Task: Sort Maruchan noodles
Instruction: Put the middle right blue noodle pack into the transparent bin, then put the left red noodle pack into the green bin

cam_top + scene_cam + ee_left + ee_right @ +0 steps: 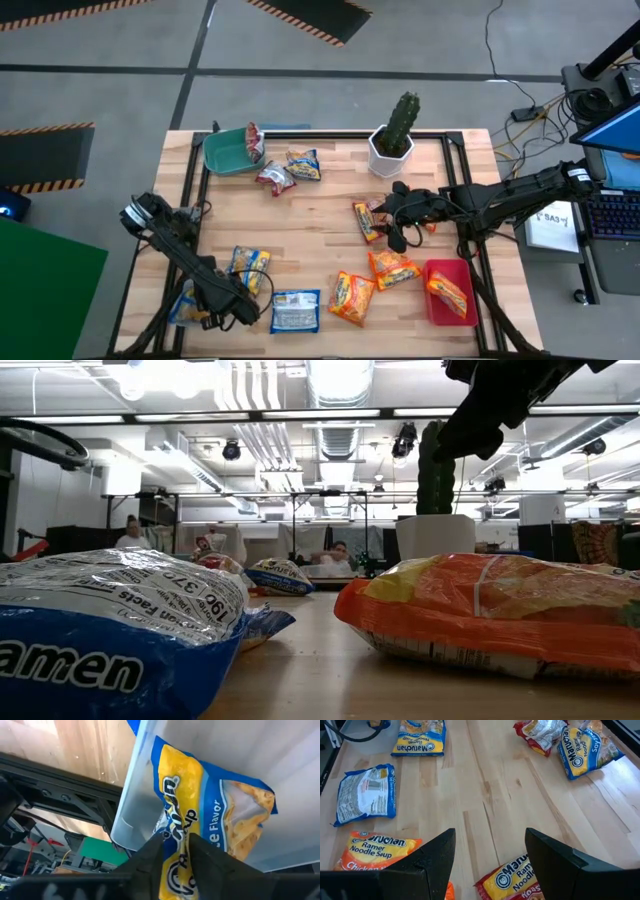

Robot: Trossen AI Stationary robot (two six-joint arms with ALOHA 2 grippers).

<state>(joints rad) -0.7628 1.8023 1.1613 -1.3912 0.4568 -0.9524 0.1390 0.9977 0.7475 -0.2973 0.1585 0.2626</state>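
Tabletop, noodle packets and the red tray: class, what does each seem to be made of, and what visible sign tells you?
Tabletop: probably pale wood planks, matt; grain and board seams show.
Noodle packets, e.g. the orange one: thin glossy plastic film, it seems; it crinkles and catches the light.
Red tray: likely smooth moulded plastic, given its even colour and raised rim.

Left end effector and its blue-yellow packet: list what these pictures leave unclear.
- Left end effector: fingertips overlap the blue-yellow packet; grip or release unclear, left wrist view.
- High view: arm hides part of that packet and most of the clear tray.
- Low view: near packets block the table behind.
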